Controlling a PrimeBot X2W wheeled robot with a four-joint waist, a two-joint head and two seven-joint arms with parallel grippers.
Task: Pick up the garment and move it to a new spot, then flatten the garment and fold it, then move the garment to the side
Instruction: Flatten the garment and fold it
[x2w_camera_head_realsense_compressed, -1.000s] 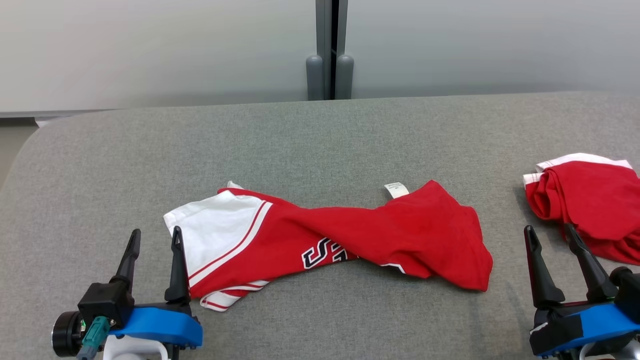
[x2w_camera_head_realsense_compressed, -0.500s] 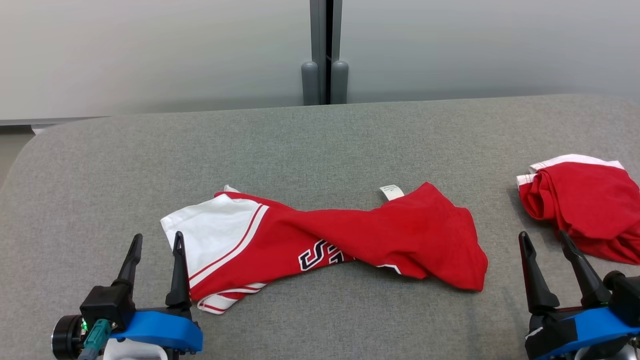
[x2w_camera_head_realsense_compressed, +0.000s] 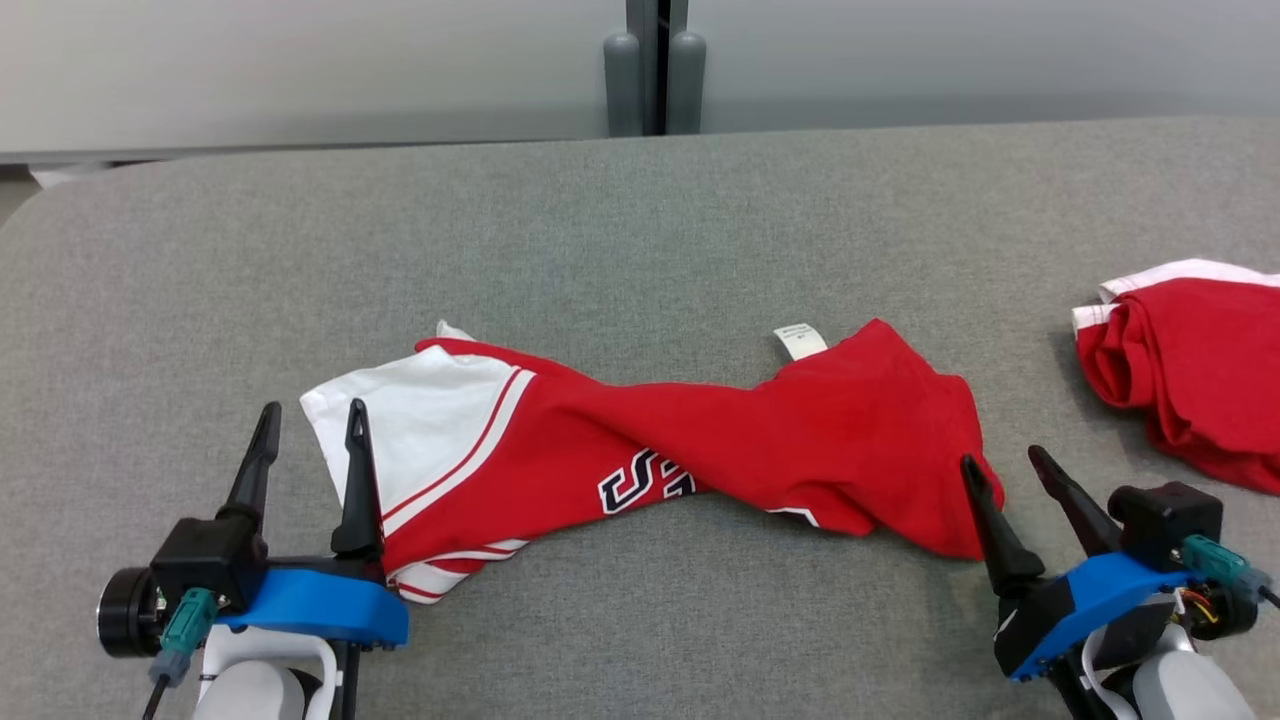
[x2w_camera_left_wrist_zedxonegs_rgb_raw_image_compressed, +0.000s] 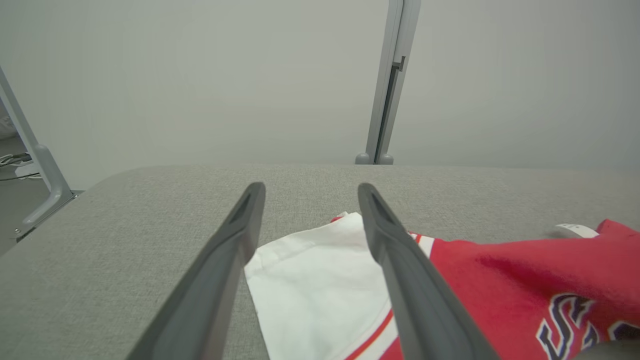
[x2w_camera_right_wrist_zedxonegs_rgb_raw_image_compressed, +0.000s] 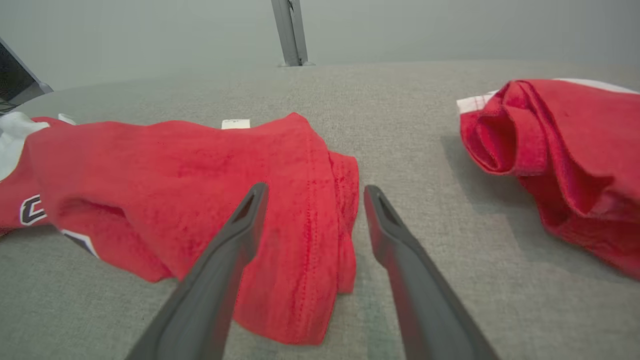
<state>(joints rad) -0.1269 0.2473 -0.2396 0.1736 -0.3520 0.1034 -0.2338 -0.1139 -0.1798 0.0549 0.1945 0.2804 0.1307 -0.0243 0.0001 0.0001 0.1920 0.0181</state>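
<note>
Left pincer (x2w_camera_head_realsense_compressed: 311, 408) and right pincer (x2w_camera_head_realsense_compressed: 1001, 457) gape wide, empty, each at one end of the twisted garment (x2w_camera_head_realsense_compressed: 700, 440), so I can take the red end with the right one while the left waits.

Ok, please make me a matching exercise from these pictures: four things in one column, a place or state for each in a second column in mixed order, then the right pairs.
Column A
1. white sleeve
2. small white label
3. bundled red garment
4. right gripper

Column B
a. open, at the red end of the twisted garment
b. far right on the grey surface
c. next to the left gripper
d. sticking out at the twisted garment's far edge

Pairs: 1-c; 2-d; 3-b; 4-a
</note>
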